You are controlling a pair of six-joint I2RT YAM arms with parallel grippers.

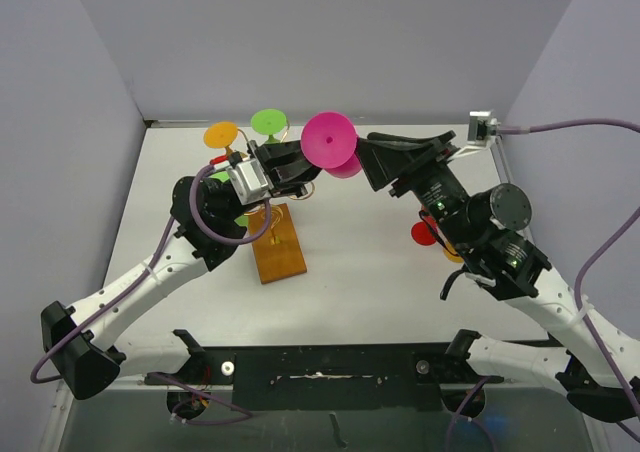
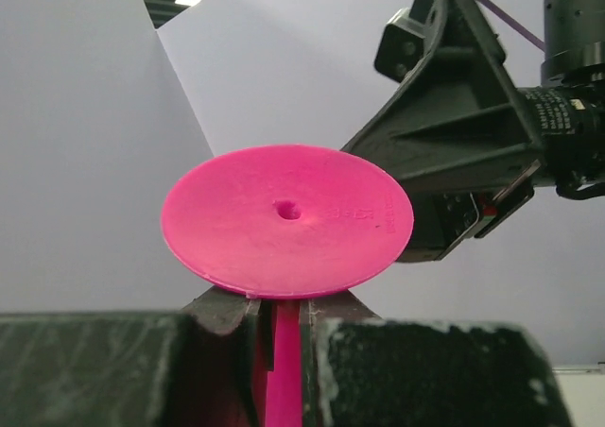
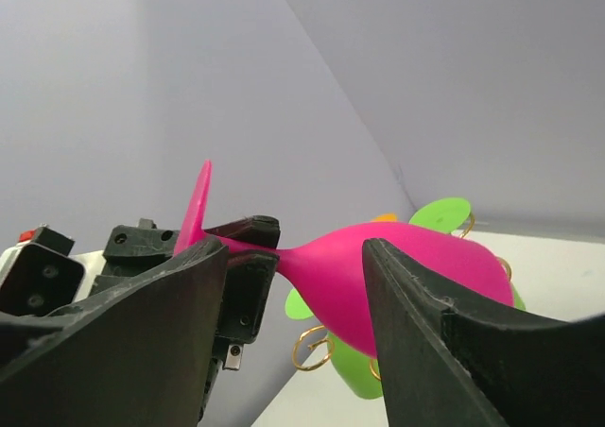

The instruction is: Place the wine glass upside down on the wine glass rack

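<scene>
The pink wine glass is held in the air above the table, lying roughly sideways. My left gripper is shut on its stem, just under the round foot. My right gripper is open, and its fingers stand on either side of the pink bowl without gripping it. The wine glass rack has a brown wooden base below my left wrist. Its gold wire curls show behind the bowl. The central post is hidden by my left arm.
An orange glass and a green glass hang on the rack at the back. More green glasses show behind the bowl. Red and orange items lie under my right arm. Grey walls close in the table's sides and back.
</scene>
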